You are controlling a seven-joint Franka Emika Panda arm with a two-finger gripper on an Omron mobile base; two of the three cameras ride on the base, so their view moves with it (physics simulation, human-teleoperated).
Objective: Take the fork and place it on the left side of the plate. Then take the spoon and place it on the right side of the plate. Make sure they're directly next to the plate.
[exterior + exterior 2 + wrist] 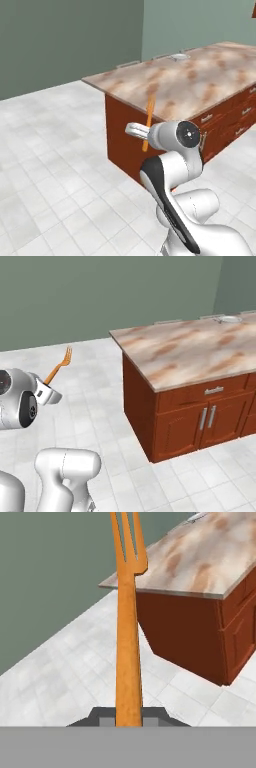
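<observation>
My gripper (128, 716) is shut on the handle end of the slim orange fork (127, 637), which points away from the hand with its tines up. I hold the fork (149, 122) in the air over the tiled floor, in front of the counter's near corner. From the right side the fork (59, 368) sticks up and away from the gripper (46, 392), well left of the counter. The small round white-grey plate (179, 57) lies at the far edge of the counter, and the plate (229, 319) is far from the gripper. The spoon is out of view.
A marble-look counter top (200, 80) sits on a red-brown cabinet (200, 421) with drawers and doors. Pale tiled floor (55, 165) spreads to the left and front. A green wall (75, 296) stands behind.
</observation>
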